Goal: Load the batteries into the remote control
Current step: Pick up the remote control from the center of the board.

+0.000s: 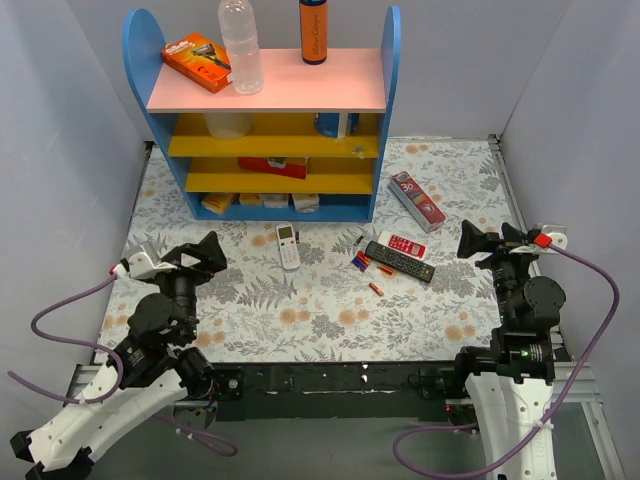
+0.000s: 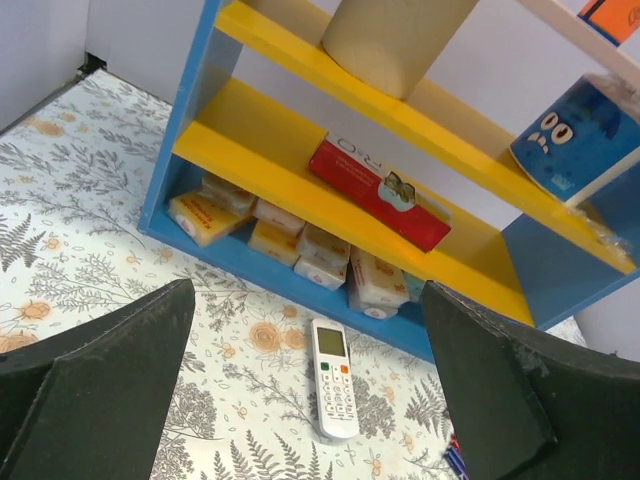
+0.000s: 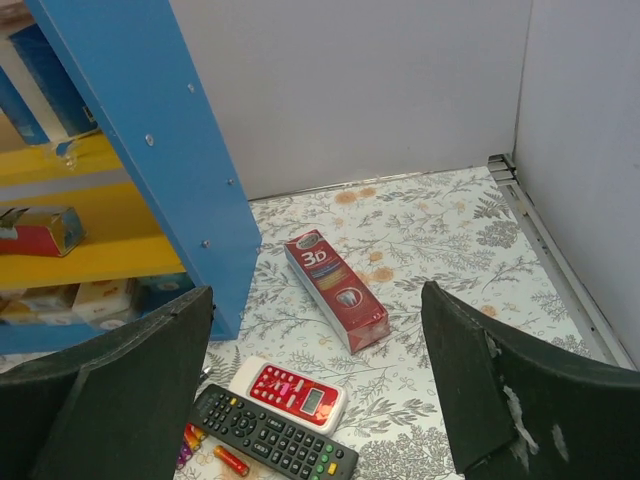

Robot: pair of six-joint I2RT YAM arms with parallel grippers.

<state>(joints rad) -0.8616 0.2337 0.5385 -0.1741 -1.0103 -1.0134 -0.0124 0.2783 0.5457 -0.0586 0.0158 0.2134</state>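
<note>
Two arms are mounted at the near edge of the floral table (image 1: 300, 325), and both grippers hover above it holding nothing. The left gripper (image 1: 207, 254) has its fingers (image 2: 100, 400) spread wide, and the right gripper (image 1: 468, 241) likewise has its fingers (image 3: 520, 400) well apart. Between them and a little farther out, the batteries (image 1: 361, 263) lie loose on the table, a small red-orange and dark blue cluster just beside the left end of the black remote (image 1: 399, 261), with one cell alone slightly nearer the arms. Just behind the black remote lies a red-and-white remote (image 1: 402, 245). A white remote (image 1: 288, 246) lies apart to the left. Farther back on the right is a red toothpaste box (image 1: 416, 200), near the foot of the blue shelf unit (image 1: 391, 70), which stands at the back wall.
</note>
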